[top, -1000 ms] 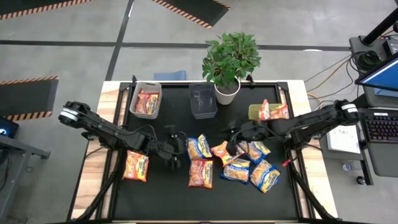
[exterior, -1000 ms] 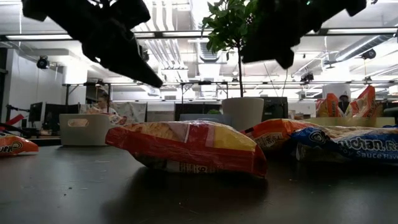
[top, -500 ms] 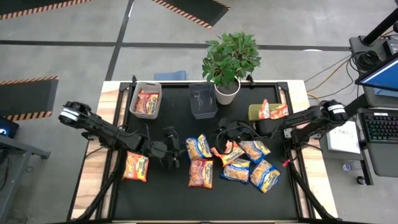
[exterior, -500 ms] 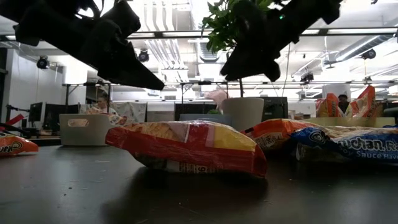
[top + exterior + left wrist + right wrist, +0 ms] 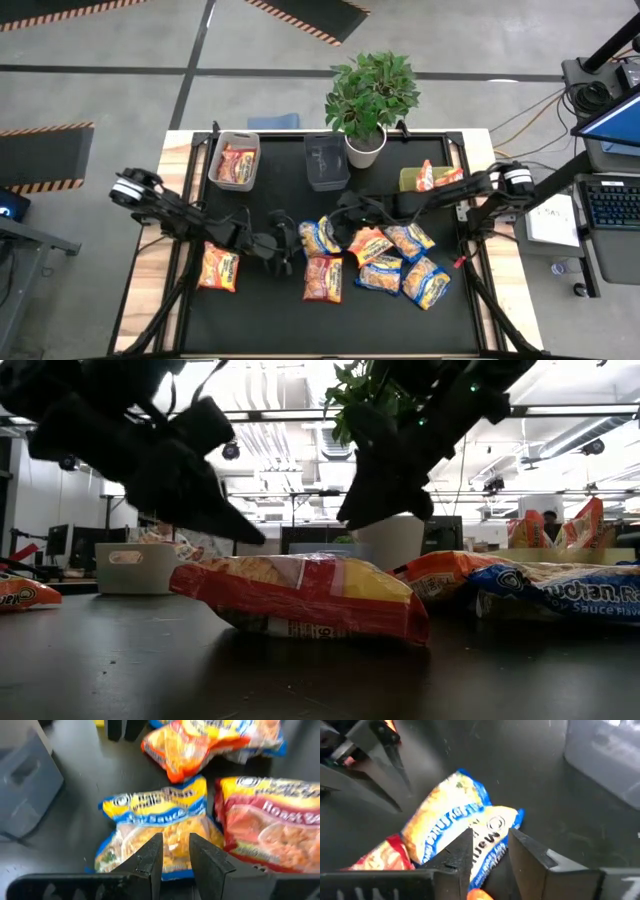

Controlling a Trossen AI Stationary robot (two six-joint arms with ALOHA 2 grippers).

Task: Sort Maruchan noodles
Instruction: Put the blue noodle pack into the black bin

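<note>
Both grippers converge on the blue-and-yellow Maruchan packet point(image 5: 320, 236) at the table centre, beside the red packet point(image 5: 323, 278) and the orange packet point(image 5: 367, 245). The left gripper point(image 5: 173, 851) hangs above it, fingers narrowly parted and holding nothing. The right gripper point(image 5: 487, 851) approaches from the far side, fingers likewise slightly apart and empty. Further packets lie in the grey bin point(image 5: 232, 146) and the green bin point(image 5: 410, 180).

Handling judgement: the packet is light, its glossy film slippery, its noodle block brittle. Grip across the short width at the crimped end seam; apply moderate force only
</note>
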